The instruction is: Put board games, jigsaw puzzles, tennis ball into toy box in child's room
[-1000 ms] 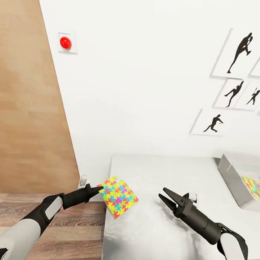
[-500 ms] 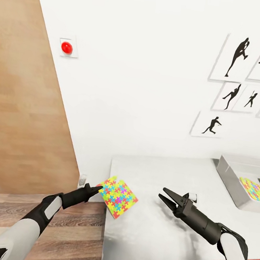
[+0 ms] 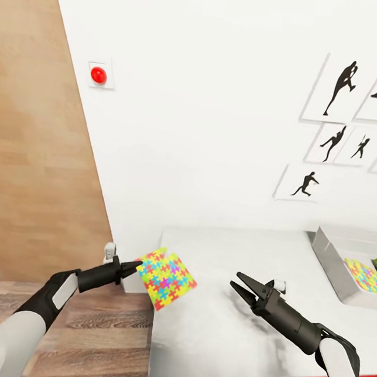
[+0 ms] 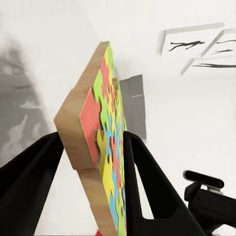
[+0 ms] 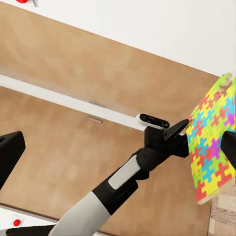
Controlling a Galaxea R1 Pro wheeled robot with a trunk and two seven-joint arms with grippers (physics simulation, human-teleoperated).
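The left gripper, black and two-fingered, has its jaws clenched on one edge of the flat square jigsaw puzzle, a thin wood-backed board faced with interlocking yellow, pink, blue and green pieces. In the left wrist view the fingers pinch the board across its thickness, so it stands nearly edge-on to that camera.

The puzzle is lifted and tilted over the left edge of the pale grey-white counter. The right gripper hovers over the counter at about 3 o'clock from the puzzle, jaws spread and holding nothing.

The shallow light-grey toy box sits well apart, at roughly 2 o'clock from the held puzzle, with a second multicoloured puzzle already lying inside. I judge the carry must run rightward along the counter, board kept flat enough to clear the low sloping wall.
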